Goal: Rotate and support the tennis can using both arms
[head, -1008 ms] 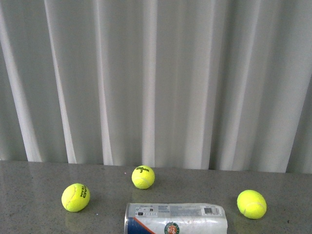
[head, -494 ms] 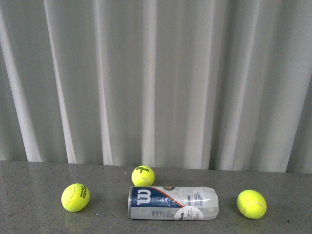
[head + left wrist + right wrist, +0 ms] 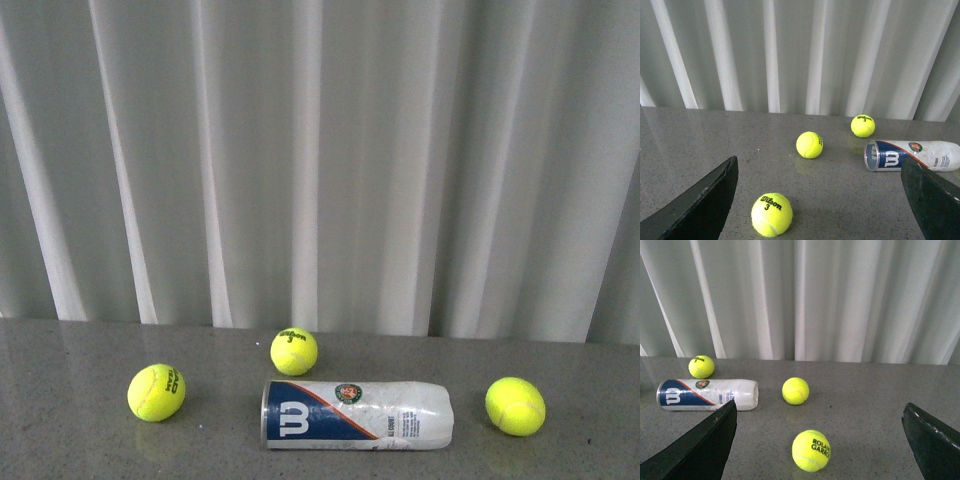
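The tennis can (image 3: 357,414) lies on its side on the grey table, metal rim to the left, navy label with white W logo and round emblem facing me. Neither arm shows in the front view. In the left wrist view the can (image 3: 912,155) lies ahead, past one finger (image 3: 935,200) of my left gripper (image 3: 817,210), which is open and empty. In the right wrist view the can (image 3: 707,394) lies ahead on the other side, just beyond one finger (image 3: 700,447) of my right gripper (image 3: 820,445), open and empty.
Three yellow-green balls surround the can: one to its left (image 3: 156,392), one behind it (image 3: 294,351), one to its right (image 3: 515,405). A Wilson 3 ball (image 3: 771,214) lies between the left fingers, a Roland Garros ball (image 3: 811,450) between the right fingers. A white curtain (image 3: 320,160) hangs behind the table.
The can has rolled away from the front edge toward the back ball and turned about its axis; the W logo and emblem now face me instead of the barcode side.
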Controlling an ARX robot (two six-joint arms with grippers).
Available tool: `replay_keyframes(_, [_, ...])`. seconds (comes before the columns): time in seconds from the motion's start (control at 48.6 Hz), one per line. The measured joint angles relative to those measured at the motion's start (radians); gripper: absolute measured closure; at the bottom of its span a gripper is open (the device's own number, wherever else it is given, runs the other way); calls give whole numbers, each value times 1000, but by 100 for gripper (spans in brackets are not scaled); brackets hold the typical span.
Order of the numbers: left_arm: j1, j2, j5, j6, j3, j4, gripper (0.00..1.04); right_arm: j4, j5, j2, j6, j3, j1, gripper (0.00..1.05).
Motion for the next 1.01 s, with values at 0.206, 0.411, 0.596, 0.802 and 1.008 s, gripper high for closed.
replay_keyframes(0.206, [6,55,6,-80,27,-75,7,0,0,0,0,0,0,7])
replay_keyframes(0.411, [140,840,356,-353,182,404,7,-1,0,0,0,0,0,7])
replay_keyframes(0.596, [122,1432,581,-407,447,613,7,-1,0,0,0,0,0,7])
replay_keyframes(0.802, [53,1737,701,-474,613,698,7,-1,0,0,0,0,0,7])
replay_keyframes(1.008, [-10,1940,714,-517,744,761,7,-1,0,0,0,0,0,7])
